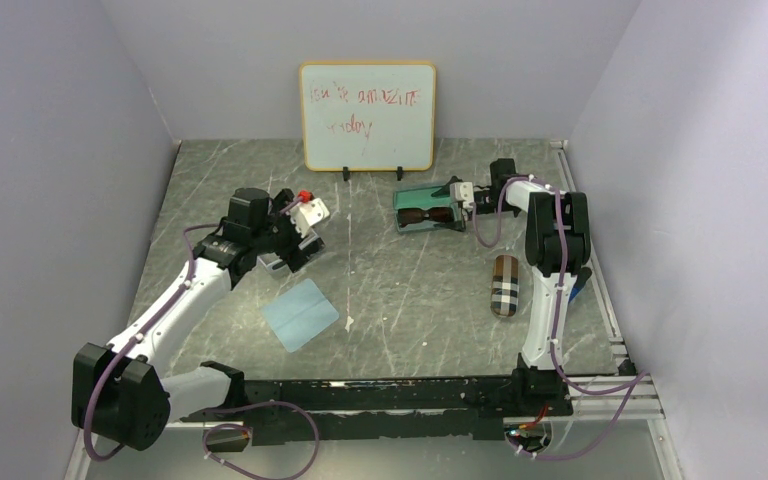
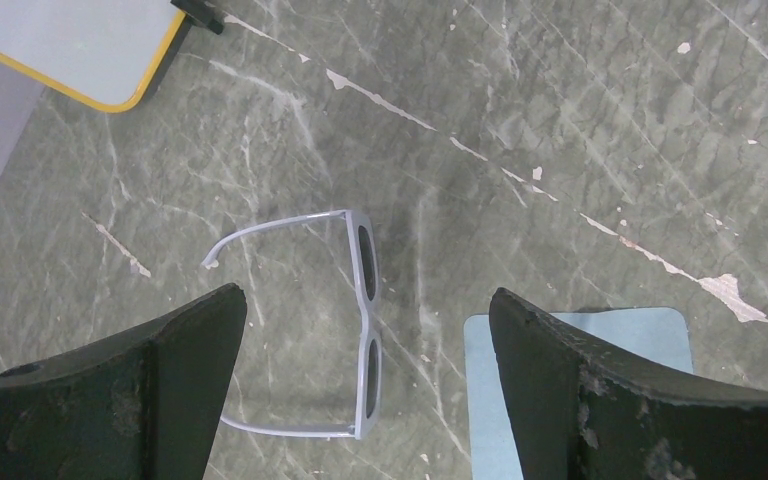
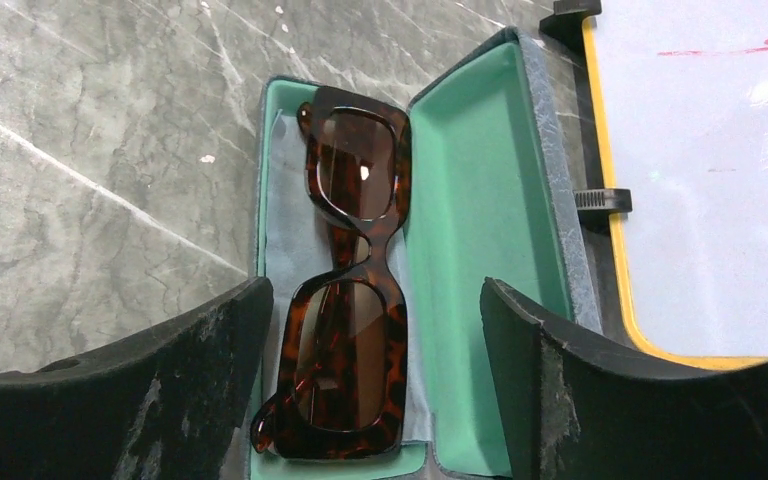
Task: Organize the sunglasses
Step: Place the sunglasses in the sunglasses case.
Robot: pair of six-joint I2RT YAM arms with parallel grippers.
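Note:
The white sunglasses (image 2: 365,330) lie on the table with their arms unfolded, lenses dark. My left gripper (image 2: 367,300) hovers above them, open and empty, its fingers on either side. In the top view the left gripper (image 1: 300,240) hides most of them. The brown sunglasses (image 3: 350,280) lie folded in an open grey-blue case with green lining (image 3: 480,200), on a light-blue cloth. My right gripper (image 3: 375,290) is open and empty just above them. The top view shows the right gripper (image 1: 455,197) at that case (image 1: 405,200), with the brown sunglasses (image 1: 427,214) inside.
A light-blue cloth (image 1: 300,312) lies flat near the white pair, also in the left wrist view (image 2: 640,330). A closed plaid case (image 1: 505,285) lies at the right. A whiteboard (image 1: 367,117) stands at the back, close behind the open case.

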